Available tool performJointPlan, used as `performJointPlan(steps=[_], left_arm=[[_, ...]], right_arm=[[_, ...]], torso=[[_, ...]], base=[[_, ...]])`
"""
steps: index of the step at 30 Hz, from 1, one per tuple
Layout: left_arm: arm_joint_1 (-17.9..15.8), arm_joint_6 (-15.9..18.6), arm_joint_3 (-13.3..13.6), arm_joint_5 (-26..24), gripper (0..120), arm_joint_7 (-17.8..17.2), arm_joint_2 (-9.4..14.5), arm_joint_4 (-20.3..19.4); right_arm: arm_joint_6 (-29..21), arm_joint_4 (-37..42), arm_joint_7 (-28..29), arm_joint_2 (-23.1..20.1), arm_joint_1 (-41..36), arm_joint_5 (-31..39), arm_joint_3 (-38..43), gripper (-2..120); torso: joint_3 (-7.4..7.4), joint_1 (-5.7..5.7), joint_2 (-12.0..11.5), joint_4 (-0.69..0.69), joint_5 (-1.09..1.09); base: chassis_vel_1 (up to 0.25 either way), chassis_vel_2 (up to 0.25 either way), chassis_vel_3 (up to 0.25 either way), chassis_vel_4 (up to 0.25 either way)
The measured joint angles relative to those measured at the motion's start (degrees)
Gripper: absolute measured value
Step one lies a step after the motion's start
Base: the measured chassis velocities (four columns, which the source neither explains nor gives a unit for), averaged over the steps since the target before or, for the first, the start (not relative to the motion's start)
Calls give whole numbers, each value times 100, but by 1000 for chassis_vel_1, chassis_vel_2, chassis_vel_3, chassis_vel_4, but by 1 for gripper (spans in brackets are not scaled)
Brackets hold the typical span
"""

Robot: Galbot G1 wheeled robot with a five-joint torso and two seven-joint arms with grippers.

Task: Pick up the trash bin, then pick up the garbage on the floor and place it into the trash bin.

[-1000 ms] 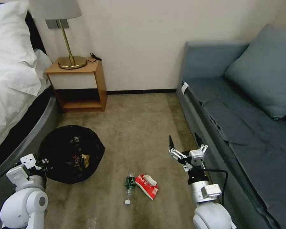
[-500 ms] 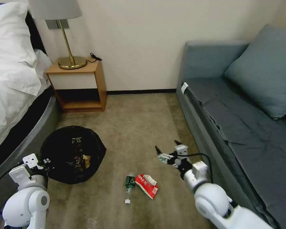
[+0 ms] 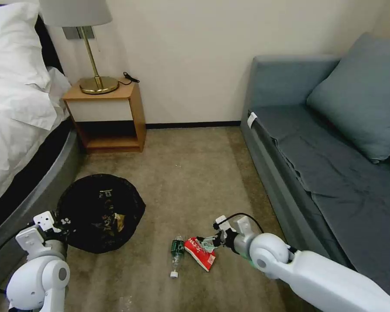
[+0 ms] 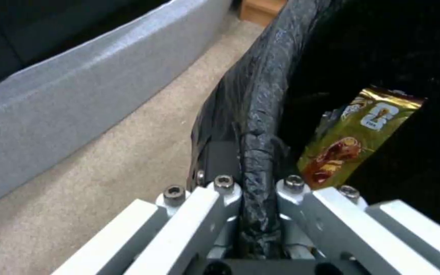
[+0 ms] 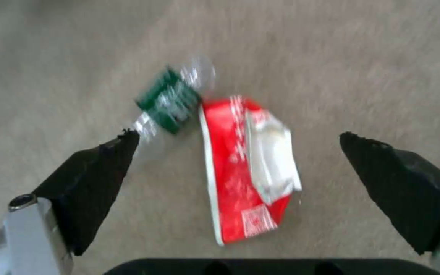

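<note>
The right gripper [image 3: 209, 243] is hanging over the red-white wrapper [image 3: 200, 252] in the lower middle of the head view, with its fingers [image 5: 95, 179] spread wide and holding nothing. In the right wrist view the wrapper [image 5: 248, 168] is lying in the middle of the frame, between the two black pads.

The clear bottle [image 3: 176, 255] is lying just beside the wrapper, on its left in the head view, and seems to be touching it near the green label. This is the main risk: in the right wrist view the left pad is sitting near the bottle [image 5: 172, 100], so if the fingers are closing at this width, that pad can push the bottle, roll it away, or pinch both things together. The wrapper is also flat and thin on the carpet [image 3: 195, 182], so the pads may slide over it and take nothing.

The left gripper [image 4: 253, 191] is closed on the rim of the trash bin [image 3: 100, 211], at the lower left of the head view. The black bag is slippery and may slip in this grasp.

In the head view, the long axis of the bottle is running nearly top to bottom, its white cap pointing toward the bottom edge. The long axis of the wrapper is running from upper left to lower right.
</note>
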Motion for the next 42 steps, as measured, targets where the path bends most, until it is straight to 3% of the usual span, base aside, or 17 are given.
performJointPlan(steps=[4,10,36,42], left_arm=[[6,-28,-6,9,2,7,2,37],[-1,-40,2,15,2,9,-10,60],[-22,-63,1,38,2,25,17,101],[-8,-73,-3,45,2,27,19,93]], right_arm=[[54,-599,-70,184,383,-102,-735,99],[330,-1185,-187,399,589,-339,-1205,98],[1342,-3026,-611,1084,614,-1045,-1541,90],[1530,-3271,-671,1192,573,-1182,-1524,70]], torso=[[0,0,0,-1,1],[0,0,0,-1,0],[0,0,1,-1,0],[-1,-1,0,-1,0]], base=[[0,0,0,0],[0,0,0,0],[0,0,0,0],[0,0,0,0]])
